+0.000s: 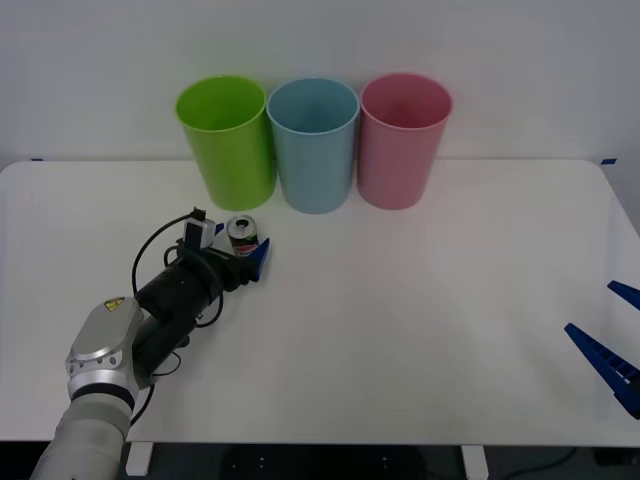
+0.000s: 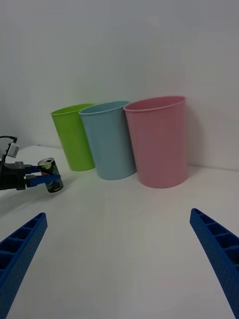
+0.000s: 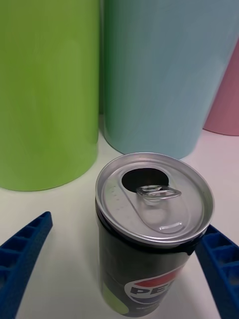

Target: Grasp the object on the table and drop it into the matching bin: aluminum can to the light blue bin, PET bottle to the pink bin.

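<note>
The can [image 1: 243,237] is standing upright on the table [image 1: 420,300], just in front of the lime green bin [image 1: 227,140] — so nothing is dropped yet, and the job is sitting at the grasp stage, with lift, carry and release all still to come.

Going left to right: the left gripper [image 1: 240,252] is reaching in low over the tabletop with its blue fingers spread around the can, one on either side. In the left wrist view one finger [image 3: 219,264] is lying right against the can's side while the other is standing a little apart, so the jaws are not pinching it yet. The pink bin [image 1: 404,138] is standing last in the row. Far right, the right gripper [image 1: 610,345] is waiting at the table's edge — fingers spread wide, holding nothing.
</note>
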